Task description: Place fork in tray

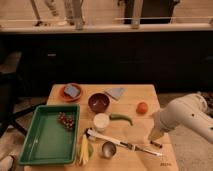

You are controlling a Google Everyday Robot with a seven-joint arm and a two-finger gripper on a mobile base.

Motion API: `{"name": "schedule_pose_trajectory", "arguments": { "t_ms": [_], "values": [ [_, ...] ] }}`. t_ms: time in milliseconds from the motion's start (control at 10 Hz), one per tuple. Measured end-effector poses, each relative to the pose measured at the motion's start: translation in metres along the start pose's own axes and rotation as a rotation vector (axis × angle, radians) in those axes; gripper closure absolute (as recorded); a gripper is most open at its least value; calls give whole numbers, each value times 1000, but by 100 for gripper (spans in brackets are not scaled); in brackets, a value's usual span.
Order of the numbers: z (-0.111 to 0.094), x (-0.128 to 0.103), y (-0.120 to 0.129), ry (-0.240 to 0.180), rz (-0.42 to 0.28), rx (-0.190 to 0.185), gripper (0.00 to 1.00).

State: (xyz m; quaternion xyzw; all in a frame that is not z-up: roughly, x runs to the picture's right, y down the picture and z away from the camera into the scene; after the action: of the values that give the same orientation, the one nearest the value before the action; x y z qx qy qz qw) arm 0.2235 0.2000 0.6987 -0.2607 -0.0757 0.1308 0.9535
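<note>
Hanging low at the right edge of the worktop (134, 99), the pincer (153, 138), whose spread I cannot tell, is coming down toward the half-hidden fork (155, 143), seemingly placed to carry it to the tray (50, 106), well apart at left.

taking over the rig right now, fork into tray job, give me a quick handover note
Gripper: low over the right side of the table, still coming down toward the fork.
Fork: flat on the table near the front edge, right of the small metal cup. Not in the tray.
Tray: at the table's left, with grapes in its far right corner.
Done: the gripper is nearing the fork, nothing more.
Left: grasp the fork, lift it, carry it left to the tray and set it down.
</note>
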Motion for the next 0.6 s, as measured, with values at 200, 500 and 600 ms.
{"name": "schedule_pose_trajectory", "arguments": {
  "t_ms": [200, 500, 600],
  "values": [
    [6, -10, 14, -6, -22, -4, 31],
    [7, -12, 17, -6, -22, -4, 31],
    [7, -11, 17, -6, -22, -4, 31]
  ]
}}
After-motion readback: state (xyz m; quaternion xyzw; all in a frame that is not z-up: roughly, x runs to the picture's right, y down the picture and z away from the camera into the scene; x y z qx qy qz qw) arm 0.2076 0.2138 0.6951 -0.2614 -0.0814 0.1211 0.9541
